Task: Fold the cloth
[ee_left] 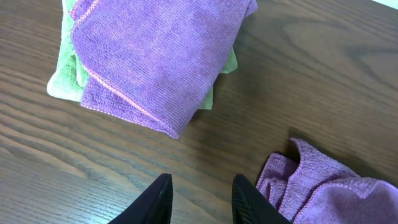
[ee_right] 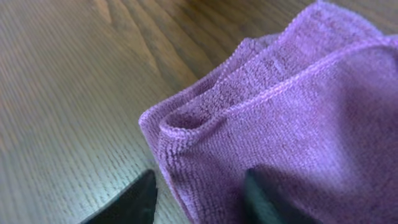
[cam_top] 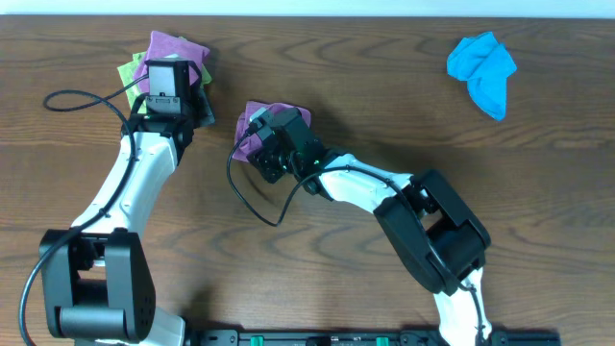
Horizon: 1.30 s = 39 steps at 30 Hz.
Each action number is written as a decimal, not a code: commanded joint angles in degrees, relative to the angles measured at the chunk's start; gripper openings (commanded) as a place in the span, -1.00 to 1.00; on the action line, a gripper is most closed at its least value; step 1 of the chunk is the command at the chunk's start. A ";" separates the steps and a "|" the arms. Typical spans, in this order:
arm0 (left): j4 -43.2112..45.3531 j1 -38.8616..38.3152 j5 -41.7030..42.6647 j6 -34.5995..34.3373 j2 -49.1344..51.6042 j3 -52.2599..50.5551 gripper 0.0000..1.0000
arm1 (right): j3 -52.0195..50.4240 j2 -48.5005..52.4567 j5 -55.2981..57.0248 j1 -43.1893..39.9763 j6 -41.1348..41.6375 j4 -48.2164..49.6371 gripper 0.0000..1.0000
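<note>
The cloth (cam_top: pixel 254 117) is a lilac-purple towel lying bunched in layers mid-table; it also shows as the cloth (ee_right: pixel 298 106) close up and the cloth (ee_left: pixel 323 186) at lower right. My right gripper (ee_right: pixel 200 177) sits over its near edge. One finger rests on the fabric, the other stands on bare wood just beside the hem, so the jaws are apart with the folded edge between them. My left gripper (ee_left: pixel 202 178) hangs open over bare table to the cloth's left, with nothing between its fingers.
A second purple cloth (ee_left: pixel 155 56) lies folded on a lime-green cloth (ee_left: pixel 62 81) at the back left, just ahead of the left gripper. A bright blue cloth (cam_top: pixel 483 69) lies crumpled at the back right. Black cables (cam_top: pixel 252 207) trail from both arms.
</note>
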 commanded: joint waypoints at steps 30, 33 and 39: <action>-0.13 0.28 0.02 0.22 -1.20 1.16 -0.34 | 2.62 2.89 4.48 3.61 -2.40 0.17 -0.31; -0.15 0.28 0.04 0.22 -1.20 1.16 -0.35 | 2.62 2.89 5.62 3.61 -2.40 0.70 -0.45; -0.15 0.28 0.04 0.22 -1.20 1.16 -0.35 | 4.39 2.89 5.95 3.61 -2.40 0.35 -0.97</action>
